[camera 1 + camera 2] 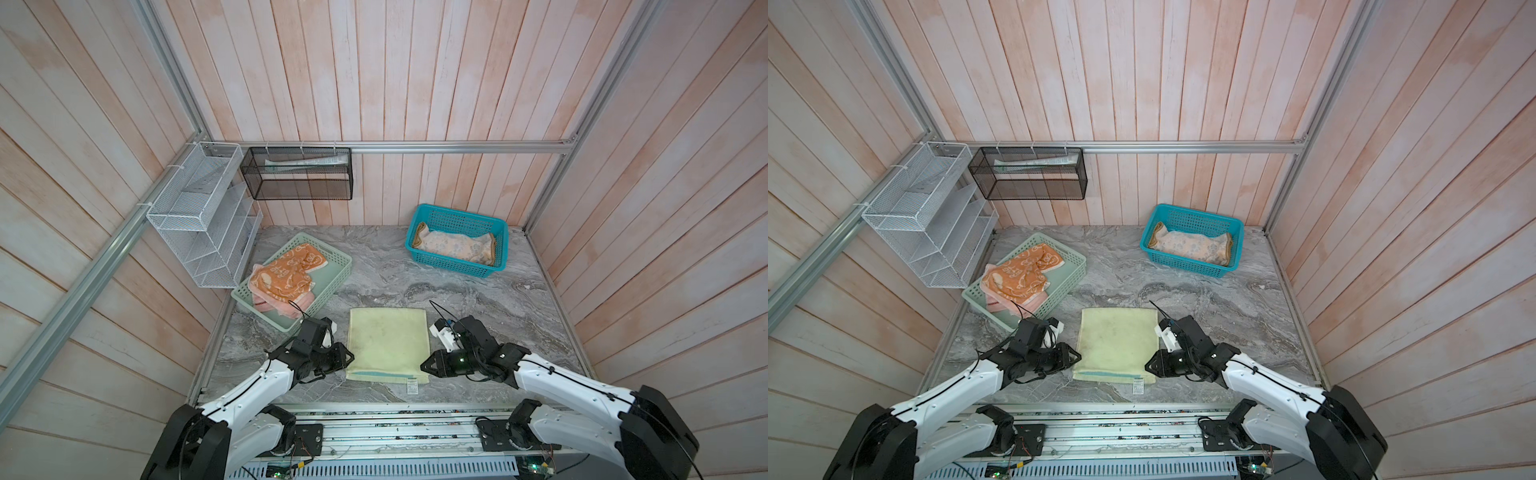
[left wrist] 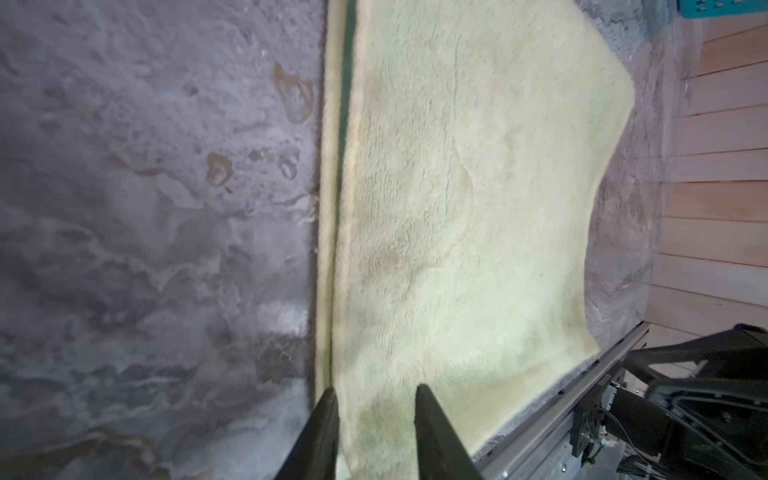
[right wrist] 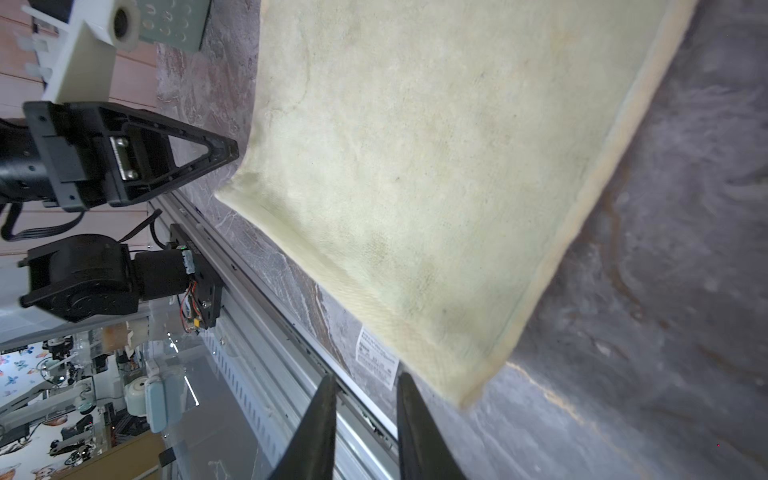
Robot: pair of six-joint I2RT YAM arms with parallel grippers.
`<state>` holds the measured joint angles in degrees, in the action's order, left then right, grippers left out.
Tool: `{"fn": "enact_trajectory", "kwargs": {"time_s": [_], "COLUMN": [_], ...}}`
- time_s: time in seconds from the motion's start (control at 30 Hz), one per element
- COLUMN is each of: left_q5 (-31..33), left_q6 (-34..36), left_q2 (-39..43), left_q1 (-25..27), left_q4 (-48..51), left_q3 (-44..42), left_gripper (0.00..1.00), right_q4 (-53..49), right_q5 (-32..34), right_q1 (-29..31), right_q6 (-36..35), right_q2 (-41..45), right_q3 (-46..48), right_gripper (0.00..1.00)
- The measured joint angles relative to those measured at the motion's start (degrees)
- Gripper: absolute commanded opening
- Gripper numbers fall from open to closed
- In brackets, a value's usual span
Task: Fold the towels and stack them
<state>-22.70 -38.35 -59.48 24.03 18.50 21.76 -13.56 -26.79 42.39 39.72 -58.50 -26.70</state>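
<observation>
The pale yellow-green towel [image 1: 388, 345] is lying flat on the desk [image 1: 478, 299], right between the two arms. The left end effector [image 1: 350, 356] is sitting at its near left corner, and the right end effector [image 1: 423, 366] is sitting just beside its near right corner. Both are standing a little apart, holding nothing.

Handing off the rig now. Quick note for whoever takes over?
Left gripper: open, at the yellow-green towel's near left corner.
Right gripper: open, by its near right corner, holding nothing.
Done: yellow-green towel flat on the table, apparently folded once; paw-print towel lies in the teal basket.
Left: orange towel crumpled over the pink towel in the mint basket; fold those, stack all.
</observation>
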Motion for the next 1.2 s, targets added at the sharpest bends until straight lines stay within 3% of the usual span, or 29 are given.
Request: {"fn": "enact_trajectory", "kwargs": {"time_s": [0.13,0.27,0.4,0.53,0.77,0.93,1.2], "left_q5": [0.72,0.7,0.72,1.7,7.13,8.7,8.66], "left_q6": [-0.5,-0.48,-0.2,1.97,7.13,9.49,12.24], "left_q2": [2.25,0.61,-5.11,-11.23,-24.9,-33.38,-40.46], "left_q1": [0.2,0.24,0.79,1.18,-0.85,-3.93,-5.44], "left_q4": [0.63,0.57,0.22,0.04,-3.02,-7.37,-9.6], "left_q3": [0.13,1.46,5.16,10.71,25.05,29.24,33.03], "left_gripper": [0.33,0.33,0.33,0.4,0.46,0.49,0.49], "right_q4": [-1.9,-1.29,0.11,1.88,8.96,13.0,15.15], "right_q5": [2.08,3.13,3.37,4.07,8.24,8.81,7.91], "right_q1": [-2.45,-7.61,-8.7,-9.38,-17.03,-18.56,-18.53], "right_q6": [0.76,0.52,-0.52,-3.89,-10.34,-12.07,-12.37], "right_q2": [4.07,0.28,-7.43,-15.32,-26.51,-34.03,-41.31], "right_q3": [-0.48,-0.61,-0.85,-3.61,-14.73,-21.42,-22.45], "right_gripper": [0.31,0.35,0.35,0.4,0.44,0.46,0.47]}}
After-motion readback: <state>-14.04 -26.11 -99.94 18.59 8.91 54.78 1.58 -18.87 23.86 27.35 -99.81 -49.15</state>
